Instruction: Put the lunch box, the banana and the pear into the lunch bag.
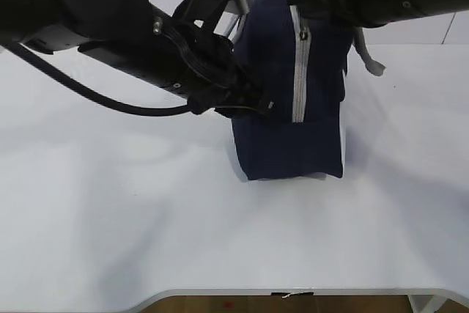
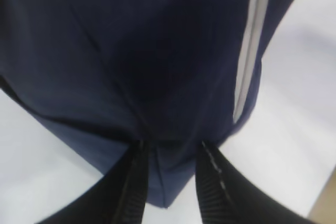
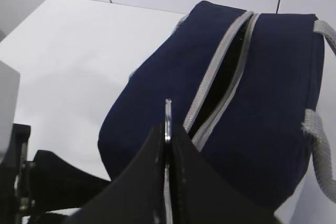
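Note:
The navy lunch bag (image 1: 286,144) stands upright in the middle of the white table, with its grey zipper (image 1: 298,78) facing me. My left gripper (image 1: 265,104) reaches in from the left. In the left wrist view it (image 2: 173,153) is closing on a fold of the bag (image 2: 131,51) at a lower corner. My right gripper (image 1: 295,1) is at the bag's top. In the right wrist view it (image 3: 168,129) is shut on the metal zipper pull (image 3: 168,115), and the zipper (image 3: 226,72) gapes partly open. The lunch box, banana and pear are out of view.
A grey rope handle (image 1: 370,56) hangs behind the bag at the right and also shows in the right wrist view (image 3: 321,150). The table's front edge (image 1: 293,292) runs along the bottom. Both black arms cross above the table's back half.

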Robot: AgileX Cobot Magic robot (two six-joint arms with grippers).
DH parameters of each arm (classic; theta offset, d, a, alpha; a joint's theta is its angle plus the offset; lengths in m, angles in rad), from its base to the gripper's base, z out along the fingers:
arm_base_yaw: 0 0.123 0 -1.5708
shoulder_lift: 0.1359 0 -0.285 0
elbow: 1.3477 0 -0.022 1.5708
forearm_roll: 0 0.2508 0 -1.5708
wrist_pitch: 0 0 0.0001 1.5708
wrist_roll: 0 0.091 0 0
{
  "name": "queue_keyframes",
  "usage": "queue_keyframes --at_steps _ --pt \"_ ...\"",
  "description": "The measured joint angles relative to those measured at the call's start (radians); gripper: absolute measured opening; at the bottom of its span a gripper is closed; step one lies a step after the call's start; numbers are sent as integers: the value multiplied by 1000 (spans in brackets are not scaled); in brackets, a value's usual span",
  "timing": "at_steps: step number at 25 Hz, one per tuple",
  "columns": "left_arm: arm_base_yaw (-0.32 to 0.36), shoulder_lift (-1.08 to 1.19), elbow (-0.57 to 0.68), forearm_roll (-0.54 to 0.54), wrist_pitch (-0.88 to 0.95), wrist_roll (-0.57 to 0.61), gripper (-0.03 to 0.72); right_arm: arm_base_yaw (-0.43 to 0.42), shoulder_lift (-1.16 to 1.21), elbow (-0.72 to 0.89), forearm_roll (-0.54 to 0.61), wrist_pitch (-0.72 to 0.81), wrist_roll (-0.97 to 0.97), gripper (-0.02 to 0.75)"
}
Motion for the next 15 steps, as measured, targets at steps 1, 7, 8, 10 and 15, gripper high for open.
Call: queue_keyframes --at_steps 1,7,8,10,15 --pt "0 1 0 -2 -18 0 241 0 0 0 7 -4 0 6" --pt "0 40 0 -10 -72 4 102 0 0 0 16 -10 2 6" --pt "0 44 0 -2 -77 6 50 0 0 0 18 -10 2 6" --pt "0 46 0 17 -77 7 6 0 0 0 20 -10 2 6" --pt "0 35 0 104 -36 8 -6 0 0 0 25 -10 2 6"
